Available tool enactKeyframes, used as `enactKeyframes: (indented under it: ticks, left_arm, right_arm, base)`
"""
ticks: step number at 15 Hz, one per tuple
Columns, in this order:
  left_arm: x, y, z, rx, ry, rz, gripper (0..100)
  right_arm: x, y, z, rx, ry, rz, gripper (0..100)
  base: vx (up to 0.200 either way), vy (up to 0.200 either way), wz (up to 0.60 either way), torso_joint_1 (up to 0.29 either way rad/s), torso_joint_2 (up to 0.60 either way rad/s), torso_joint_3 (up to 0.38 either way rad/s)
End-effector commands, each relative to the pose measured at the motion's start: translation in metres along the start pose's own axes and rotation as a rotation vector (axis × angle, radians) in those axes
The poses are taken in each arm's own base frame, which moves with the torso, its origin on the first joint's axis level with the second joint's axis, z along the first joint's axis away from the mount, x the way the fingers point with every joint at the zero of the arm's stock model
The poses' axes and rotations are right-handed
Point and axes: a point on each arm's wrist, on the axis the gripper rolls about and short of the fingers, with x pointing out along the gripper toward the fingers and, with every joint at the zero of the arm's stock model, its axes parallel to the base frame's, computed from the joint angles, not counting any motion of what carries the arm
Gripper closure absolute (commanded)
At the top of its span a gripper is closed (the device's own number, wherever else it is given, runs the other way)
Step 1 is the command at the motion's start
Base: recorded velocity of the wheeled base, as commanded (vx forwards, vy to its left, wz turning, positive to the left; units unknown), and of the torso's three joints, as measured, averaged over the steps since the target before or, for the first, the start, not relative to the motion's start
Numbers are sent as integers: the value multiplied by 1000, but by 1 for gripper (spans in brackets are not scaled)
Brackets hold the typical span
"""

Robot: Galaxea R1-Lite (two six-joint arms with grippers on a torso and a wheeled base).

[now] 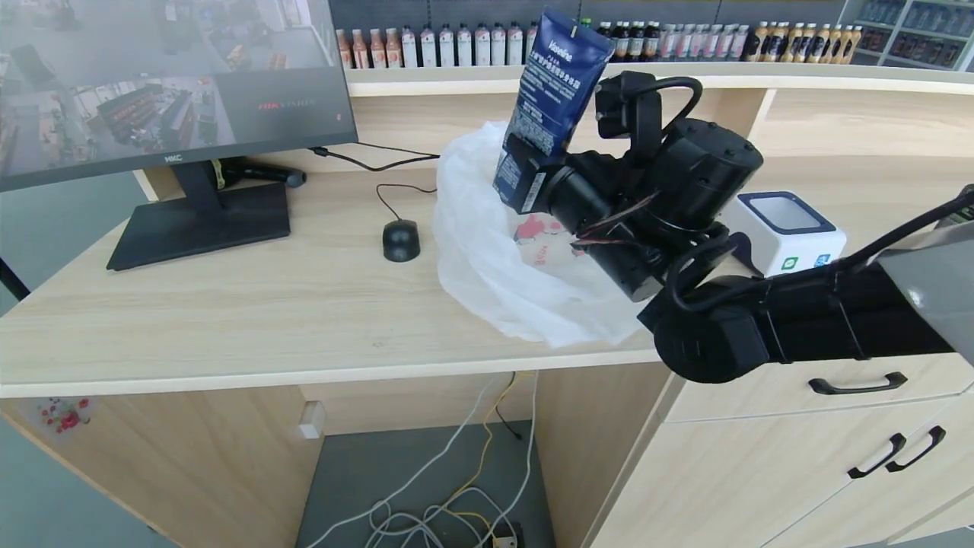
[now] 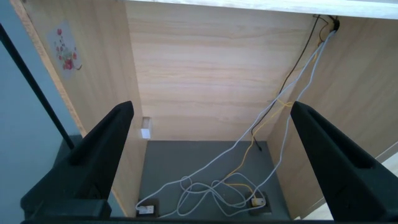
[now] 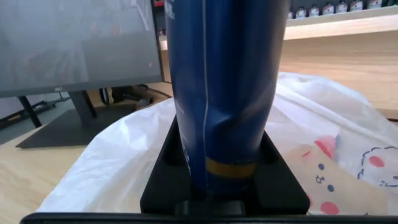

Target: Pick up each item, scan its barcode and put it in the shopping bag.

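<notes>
My right gripper (image 1: pixel 525 179) is shut on a dark blue pouch (image 1: pixel 553 91), held upright and tilted above the white plastic shopping bag (image 1: pixel 487 251) lying open on the counter. In the right wrist view the blue pouch (image 3: pixel 227 81) stands between the black fingers (image 3: pixel 165 171), with the shopping bag (image 3: pixel 323 143) spread beneath and behind it. A white barcode scanner (image 1: pixel 787 232) with a dark-rimmed window sits on the counter to the right of the bag. My left gripper (image 2: pixel 211 162) hangs open below the counter, facing the kneehole and its cables.
A monitor (image 1: pixel 167 84) on a black stand occupies the counter's left, with a black mouse (image 1: pixel 400 240) beside the bag. Bottles (image 1: pixel 472 46) line the raised shelf behind. Loose cables (image 2: pixel 217 186) lie on the floor under the counter; drawers (image 1: pixel 856 384) sit at right.
</notes>
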Motion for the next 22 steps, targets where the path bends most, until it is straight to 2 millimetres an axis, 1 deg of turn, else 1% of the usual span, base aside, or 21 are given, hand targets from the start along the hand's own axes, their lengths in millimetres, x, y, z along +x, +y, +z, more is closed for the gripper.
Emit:
enactKeyframes:
  ticks: [1, 3, 5, 8, 16, 22]
  left_arm:
    - [0, 0, 0, 0, 0, -1, 0]
    - [0, 0, 0, 0, 0, -1, 0]
    - [0, 0, 0, 0, 0, -1, 0]
    - [0, 0, 0, 0, -2, 1, 0]
    - [0, 0, 0, 4, 0, -1, 0]
    - [0, 0, 0, 4, 0, -1, 0]
  right_arm:
    - [8, 1, -6, -3, 28, 1, 100]
    - [9, -1, -8, -9, 70, -5, 100]
    - [11, -3, -16, -20, 135, -11, 100]
    - [13, -3, -22, -28, 149, -14, 100]
    - [14, -4, -21, -112, 163, -11, 100]
    - [14, -5, -37, -123, 199, -40, 100]
  base:
    - [0, 0, 0, 0, 0, 0]
    - [0, 0, 0, 0, 0, 0]
    - [0, 0, 0, 0, 0, 0]
    - [0, 0, 0, 0, 0, 0]
    - [0, 0, 0, 0, 0, 0]
    - [0, 0, 0, 0, 0, 0]
